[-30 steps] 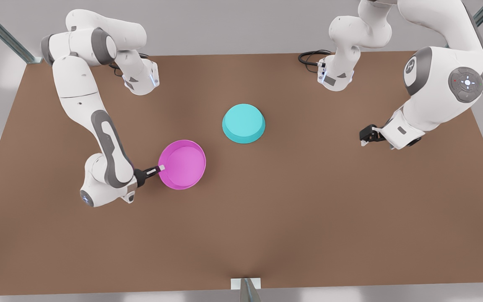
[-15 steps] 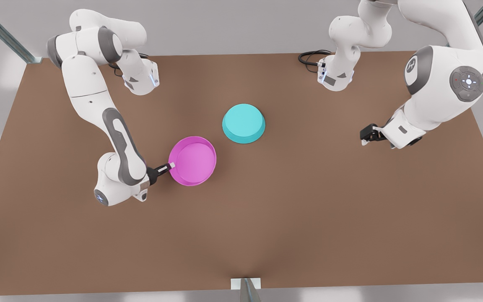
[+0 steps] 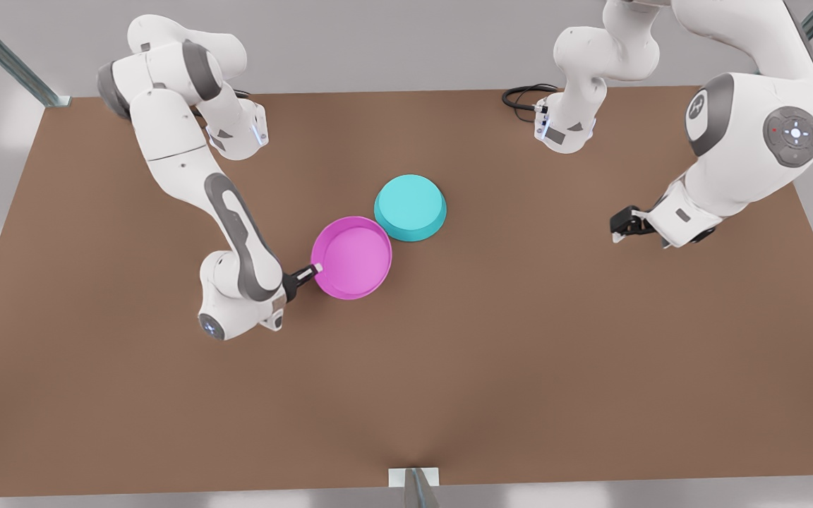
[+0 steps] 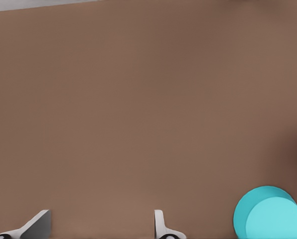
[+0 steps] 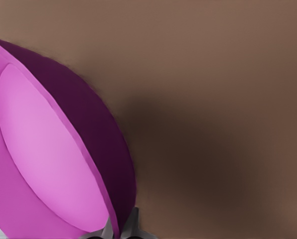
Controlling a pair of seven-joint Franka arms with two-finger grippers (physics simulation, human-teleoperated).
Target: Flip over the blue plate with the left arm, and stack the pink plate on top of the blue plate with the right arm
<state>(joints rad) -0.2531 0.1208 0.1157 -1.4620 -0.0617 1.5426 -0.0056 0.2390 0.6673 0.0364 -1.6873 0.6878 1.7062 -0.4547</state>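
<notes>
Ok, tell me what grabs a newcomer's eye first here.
The pink plate, carried open side up, is gripped at its rim by the right tool and hangs beside the blue plate. The blue plate lies upside down mid-table. The left tool waits open over bare table at the front view's right.

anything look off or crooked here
Nothing damaged or spilled. The blue plate lies upside down, base up, on the table, as the task calls for. The pink plate is rim up, pinched at its rim by the right gripper. The left gripper hangs open, apart from both plates.
</notes>
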